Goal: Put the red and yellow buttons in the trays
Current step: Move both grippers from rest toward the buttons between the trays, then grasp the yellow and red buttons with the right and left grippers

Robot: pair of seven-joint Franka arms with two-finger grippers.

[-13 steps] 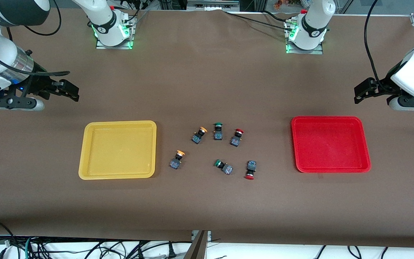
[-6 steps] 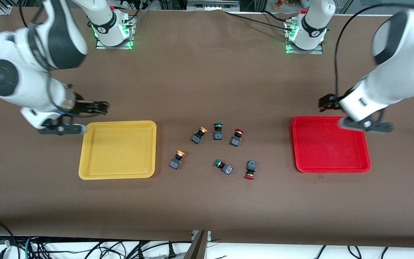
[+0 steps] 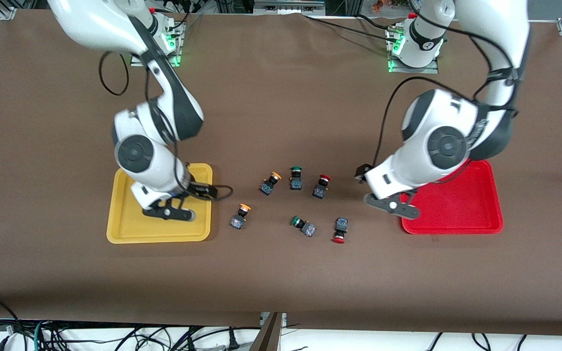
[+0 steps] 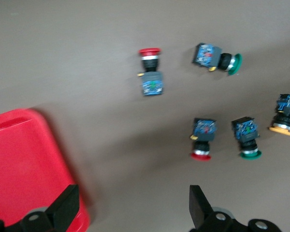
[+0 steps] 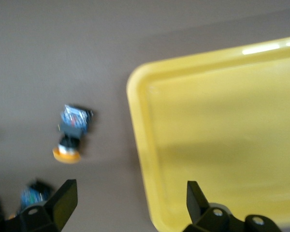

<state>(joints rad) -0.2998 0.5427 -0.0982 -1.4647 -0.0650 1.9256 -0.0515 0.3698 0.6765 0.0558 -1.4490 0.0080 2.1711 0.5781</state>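
Note:
The two orange-yellow buttons (image 3: 271, 183) (image 3: 240, 216) and the two red buttons (image 3: 321, 186) (image 3: 340, 230) lie on the table between the yellow tray (image 3: 125, 229) and the red tray (image 3: 456, 212). My right gripper (image 3: 216, 190) is open and empty over the yellow tray's edge nearest the buttons. The right wrist view shows that gripper (image 5: 130, 208), the tray (image 5: 222, 135) and one orange-yellow button (image 5: 72, 133). My left gripper (image 3: 362, 173) is open and empty over the table between the red tray and the buttons. The left wrist view shows that gripper (image 4: 133, 212), the red tray (image 4: 24, 164) and both red buttons (image 4: 151, 72) (image 4: 203, 140).
Two green-capped switches (image 3: 295, 178) (image 3: 303, 225) lie among the buttons. Both trays hold nothing. The left arm's bulk hangs over part of the red tray, the right arm's over part of the yellow tray.
Both arms have swung in from the table's ends toward the middle. The right gripper is now at the yellow tray's edge, the left gripper at the red tray's. The buttons have not moved.

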